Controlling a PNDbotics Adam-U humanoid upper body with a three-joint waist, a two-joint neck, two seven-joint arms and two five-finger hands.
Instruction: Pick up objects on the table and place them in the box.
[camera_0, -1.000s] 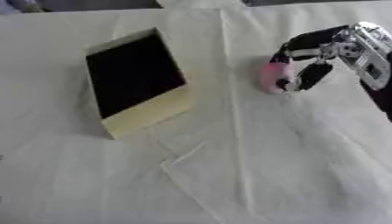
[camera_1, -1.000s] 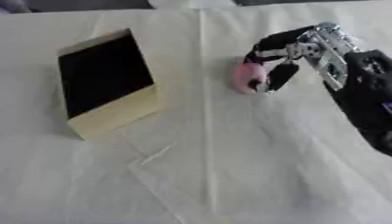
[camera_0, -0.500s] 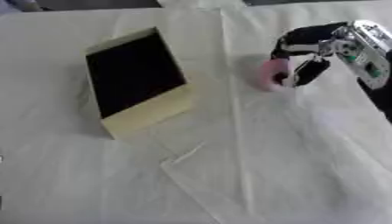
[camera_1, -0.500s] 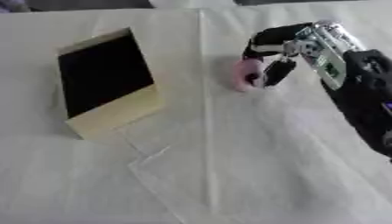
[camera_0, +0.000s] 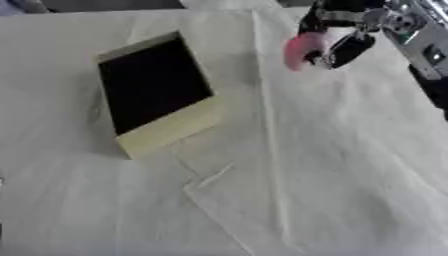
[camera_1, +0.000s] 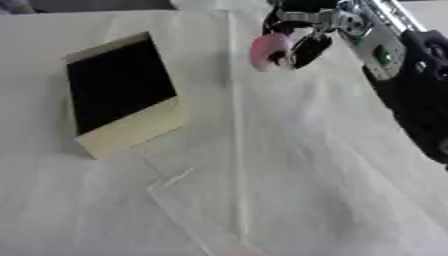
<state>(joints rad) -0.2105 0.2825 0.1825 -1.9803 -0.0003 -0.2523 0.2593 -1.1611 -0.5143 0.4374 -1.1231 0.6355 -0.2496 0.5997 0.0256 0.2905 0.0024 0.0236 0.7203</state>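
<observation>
Left of pink object, box.

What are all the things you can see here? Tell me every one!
Box: one, pale yellow walls with a dark inside, open on top, on the left part of the table.
Pink object: one, pink and rounded, near the far edge right of the box, held by the right hand.
Tablecloth: one, white and creased, covering the whole table.
Right hand: one, black and silver, coming in from the upper right, fingers curled around the pink object.
Left hand: not in view.
</observation>
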